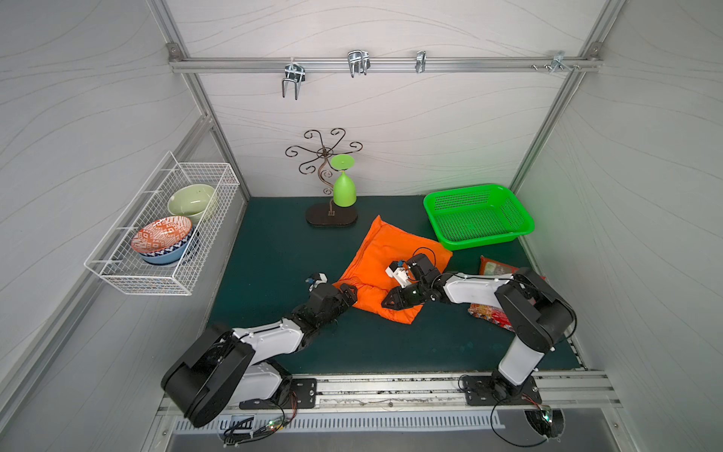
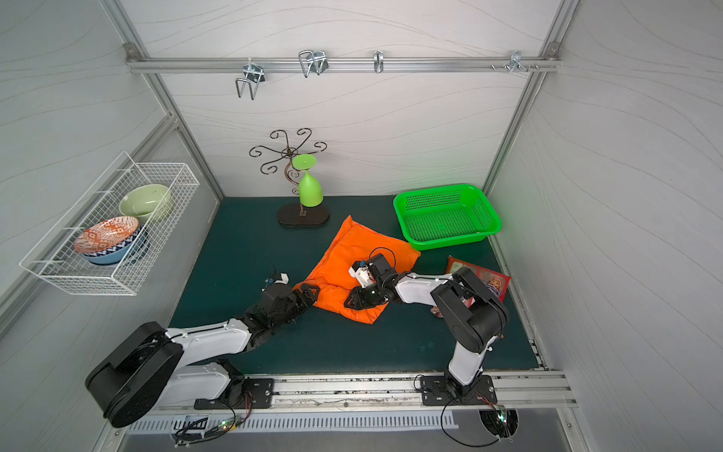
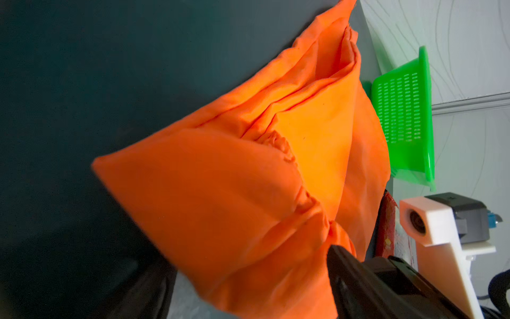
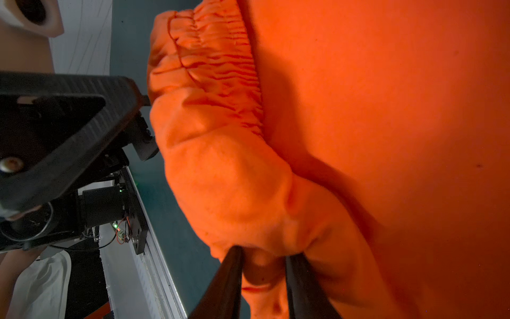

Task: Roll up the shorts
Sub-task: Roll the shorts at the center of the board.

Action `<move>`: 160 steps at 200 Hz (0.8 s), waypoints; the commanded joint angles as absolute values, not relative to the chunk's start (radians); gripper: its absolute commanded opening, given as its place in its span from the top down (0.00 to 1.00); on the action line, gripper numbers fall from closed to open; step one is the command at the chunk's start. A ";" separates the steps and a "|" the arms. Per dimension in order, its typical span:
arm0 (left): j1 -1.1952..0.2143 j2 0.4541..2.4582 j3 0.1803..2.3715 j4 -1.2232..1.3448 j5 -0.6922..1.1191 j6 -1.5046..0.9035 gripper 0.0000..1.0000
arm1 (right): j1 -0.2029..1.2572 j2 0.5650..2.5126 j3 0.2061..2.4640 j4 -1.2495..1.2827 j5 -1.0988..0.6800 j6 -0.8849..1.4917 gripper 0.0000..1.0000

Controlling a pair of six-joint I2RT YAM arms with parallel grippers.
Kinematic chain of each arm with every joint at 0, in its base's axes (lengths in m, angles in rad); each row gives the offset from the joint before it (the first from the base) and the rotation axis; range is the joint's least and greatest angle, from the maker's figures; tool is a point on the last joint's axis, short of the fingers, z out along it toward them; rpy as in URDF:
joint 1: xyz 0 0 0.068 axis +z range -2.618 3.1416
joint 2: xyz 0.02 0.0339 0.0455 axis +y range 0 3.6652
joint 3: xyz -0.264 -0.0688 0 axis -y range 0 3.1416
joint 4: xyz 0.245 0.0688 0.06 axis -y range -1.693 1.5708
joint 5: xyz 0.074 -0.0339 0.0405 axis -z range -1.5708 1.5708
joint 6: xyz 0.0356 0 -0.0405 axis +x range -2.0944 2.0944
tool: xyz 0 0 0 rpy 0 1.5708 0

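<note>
The orange shorts (image 1: 391,246) (image 2: 360,250) lie on the dark green mat in both top views, their near edge bunched into a thick fold. My right gripper (image 1: 392,301) (image 4: 263,256) is shut on that fold (image 4: 234,193), with cloth pinched between its two black fingers. The gathered waistband (image 4: 215,69) shows just past the fold. My left gripper (image 1: 349,294) (image 3: 248,290) stands open at the fold's left end. Its jaws are wide apart, with the cloth (image 3: 220,193) bulging between them. One finger (image 3: 345,276) touches the cloth.
A green plastic basket (image 1: 485,239) sits behind the shorts to the right. Red snack packets (image 1: 497,268) lie under the right arm. A metal stand (image 1: 331,217) holding a green glass (image 1: 344,191) is at the back. A wire basket (image 1: 117,274) with bowls hangs on the left wall.
</note>
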State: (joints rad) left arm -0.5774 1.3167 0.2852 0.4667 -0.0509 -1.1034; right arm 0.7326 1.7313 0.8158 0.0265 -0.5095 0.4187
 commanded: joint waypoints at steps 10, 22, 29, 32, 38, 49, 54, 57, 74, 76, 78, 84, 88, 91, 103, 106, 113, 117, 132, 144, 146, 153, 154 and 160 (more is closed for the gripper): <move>-0.566 1.478 0.332 0.556 -0.037 -1.114 0.13 | 0.755 1.778 0.788 -0.078 -0.460 0.414 0.68; -0.564 1.529 0.350 0.575 -0.025 -1.102 0.19 | 0.754 1.778 0.788 -0.082 -0.461 0.413 0.68; -0.559 1.548 0.357 0.575 -0.021 -1.099 0.22 | 0.755 1.776 0.788 -0.084 -0.462 0.411 0.68; -0.557 1.557 0.361 0.577 -0.016 -1.097 0.24 | 0.753 1.774 0.787 -0.085 -0.461 0.410 0.68; -0.551 1.569 0.366 0.584 -0.009 -1.090 0.28 | 0.753 1.773 0.787 -0.088 -0.460 0.408 0.68; -0.537 1.577 0.372 0.580 0.002 -1.084 0.37 | 0.751 1.770 0.785 -0.088 -0.461 0.405 0.68; -0.531 1.576 0.374 0.580 0.001 -1.078 0.41 | 0.750 1.770 0.784 -0.087 -0.460 0.403 0.68; -0.528 1.574 0.376 0.581 0.002 -1.075 0.43 | 0.750 1.770 0.783 -0.089 -0.459 0.403 0.68; -0.513 1.558 0.398 0.550 -0.001 -1.053 0.53 | 0.746 1.770 0.781 -0.087 -0.464 0.402 0.68; -0.511 1.555 0.403 0.544 0.000 -1.049 0.54 | 0.746 1.771 0.781 -0.089 -0.465 0.401 0.68; -0.509 1.552 0.408 0.535 -0.002 -1.045 0.56 | 0.744 1.771 0.781 -0.088 -0.465 0.400 0.68; -0.505 1.543 0.425 0.506 -0.004 -1.036 0.61 | 0.745 1.770 0.779 -0.089 -0.467 0.398 0.68; -0.503 1.536 0.434 0.487 -0.007 -1.028 0.65 | 0.745 1.768 0.779 -0.091 -0.468 0.395 0.68; -0.502 1.530 0.443 0.473 -0.011 -1.023 0.67 | 0.744 1.767 0.778 -0.093 -0.468 0.392 0.68; -0.498 1.505 0.472 0.414 -0.023 -1.002 0.81 | 0.745 1.756 0.774 -0.106 -0.462 0.384 0.68; -0.497 1.497 0.481 0.384 -0.026 -0.996 0.83 | 0.746 1.751 0.772 -0.111 -0.460 0.381 0.68; -0.495 1.480 0.505 0.327 -0.029 -0.983 0.87 | 0.747 1.738 0.772 -0.125 -0.449 0.372 0.68; -0.494 1.471 0.520 0.297 -0.029 -0.972 0.92 | 0.750 1.728 0.772 -0.140 -0.438 0.366 0.68; -0.492 1.438 0.577 0.178 -0.028 -0.922 1.00 | 0.763 1.686 0.776 -0.199 -0.402 0.341 0.67; -0.492 1.423 0.618 0.083 -0.027 -0.892 1.00 | 0.782 1.646 0.778 -0.252 -0.373 0.321 0.67; -0.492 1.421 0.623 0.069 -0.027 -0.888 1.00 | 0.786 1.639 0.778 -0.260 -0.368 0.319 0.67; -0.492 1.417 0.643 0.025 -0.021 -0.873 1.00 | 0.804 1.614 0.778 -0.288 -0.348 0.307 0.66; -0.492 1.417 0.646 0.017 -0.021 -0.872 1.00 | 0.806 1.610 0.778 -0.292 -0.345 0.305 0.66; -0.492 1.417 0.661 -0.026 -0.015 -0.866 1.00 | 0.823 1.590 0.779 -0.314 -0.326 0.298 0.65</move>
